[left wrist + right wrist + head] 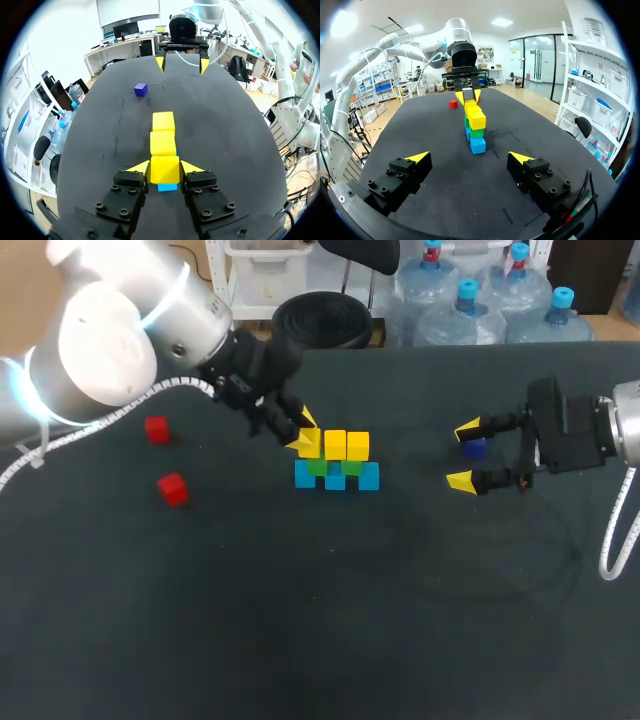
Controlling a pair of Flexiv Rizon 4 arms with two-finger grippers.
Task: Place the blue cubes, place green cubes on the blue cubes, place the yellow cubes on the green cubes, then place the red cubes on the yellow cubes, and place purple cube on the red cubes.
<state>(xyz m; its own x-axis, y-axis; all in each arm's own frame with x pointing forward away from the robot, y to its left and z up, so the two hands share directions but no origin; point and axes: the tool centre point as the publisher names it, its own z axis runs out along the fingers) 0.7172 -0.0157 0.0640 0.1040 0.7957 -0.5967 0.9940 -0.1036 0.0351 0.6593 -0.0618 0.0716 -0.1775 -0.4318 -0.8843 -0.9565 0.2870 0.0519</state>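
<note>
A row of three blue cubes (368, 478) stands mid-table, with green cubes (351, 468) on them and two yellow cubes (347, 445) on the green. At the row's left end my left gripper (303, 435) is shut on a third yellow cube (165, 169), level with the other yellows (163, 142) and above a blue cube (167, 187). The purple cube (475, 448) lies on the table by my right gripper (464, 454), which is open with nothing held (470, 158). Two red cubes (156, 428) (173, 489) lie at the left.
The black table (330, 620) has bare room in front of the stack and between the stack and my right gripper. My right arm comes in from the right edge, my left arm from the upper left.
</note>
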